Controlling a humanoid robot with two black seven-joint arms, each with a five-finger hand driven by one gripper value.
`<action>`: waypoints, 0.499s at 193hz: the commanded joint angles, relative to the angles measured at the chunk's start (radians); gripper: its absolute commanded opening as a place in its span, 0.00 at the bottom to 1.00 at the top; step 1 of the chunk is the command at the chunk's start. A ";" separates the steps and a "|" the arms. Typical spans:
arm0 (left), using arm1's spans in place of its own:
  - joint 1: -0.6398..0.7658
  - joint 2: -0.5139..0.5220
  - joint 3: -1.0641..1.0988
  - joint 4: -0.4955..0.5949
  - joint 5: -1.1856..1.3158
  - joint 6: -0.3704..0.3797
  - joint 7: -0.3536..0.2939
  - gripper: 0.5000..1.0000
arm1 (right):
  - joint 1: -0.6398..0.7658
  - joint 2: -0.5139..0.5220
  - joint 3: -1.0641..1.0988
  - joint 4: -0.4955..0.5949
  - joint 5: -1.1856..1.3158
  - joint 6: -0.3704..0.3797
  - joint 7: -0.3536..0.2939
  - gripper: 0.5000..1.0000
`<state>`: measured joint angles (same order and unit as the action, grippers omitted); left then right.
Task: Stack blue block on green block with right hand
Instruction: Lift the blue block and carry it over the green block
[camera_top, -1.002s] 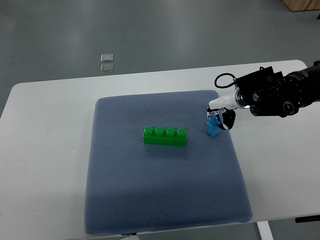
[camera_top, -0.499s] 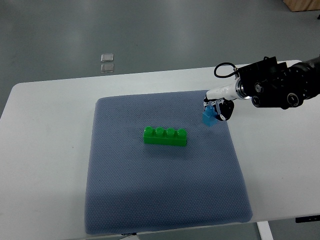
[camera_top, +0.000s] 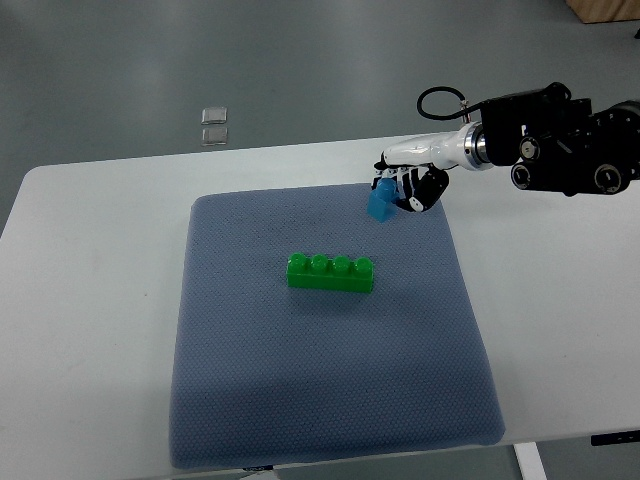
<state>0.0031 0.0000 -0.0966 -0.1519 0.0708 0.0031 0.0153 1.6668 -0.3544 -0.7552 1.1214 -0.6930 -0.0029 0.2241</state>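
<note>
A long green block (camera_top: 331, 272) with a row of studs lies near the middle of the blue-grey mat (camera_top: 330, 400). My right hand (camera_top: 398, 187) comes in from the right edge and is shut on a small blue block (camera_top: 381, 202), which hangs above the mat's far edge, up and to the right of the green block. The two blocks are apart. My left arm does not show.
The mat lies on a white table (camera_top: 90, 300). Two small clear squares (camera_top: 214, 125) sit on the grey floor beyond the table's far edge. My right arm's black housing (camera_top: 560, 150) hovers over the table's far right corner.
My right hand has lifted the blue block off the mat and carried it up and to the left, towards the mat's far edge. The green block has not moved.
</note>
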 joint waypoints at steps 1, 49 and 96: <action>0.000 0.000 0.000 0.000 0.000 0.000 0.000 1.00 | -0.035 -0.044 0.071 0.000 -0.048 -0.003 0.034 0.00; 0.000 0.000 0.000 0.000 0.000 0.000 0.000 1.00 | -0.177 -0.117 0.304 0.003 -0.266 0.003 0.087 0.00; 0.000 0.000 0.000 0.000 0.000 0.000 0.000 1.00 | -0.239 -0.117 0.381 0.020 -0.398 0.006 0.135 0.00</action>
<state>0.0030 0.0000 -0.0966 -0.1519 0.0708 0.0031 0.0153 1.4443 -0.4776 -0.3913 1.1330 -1.0438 0.0024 0.3383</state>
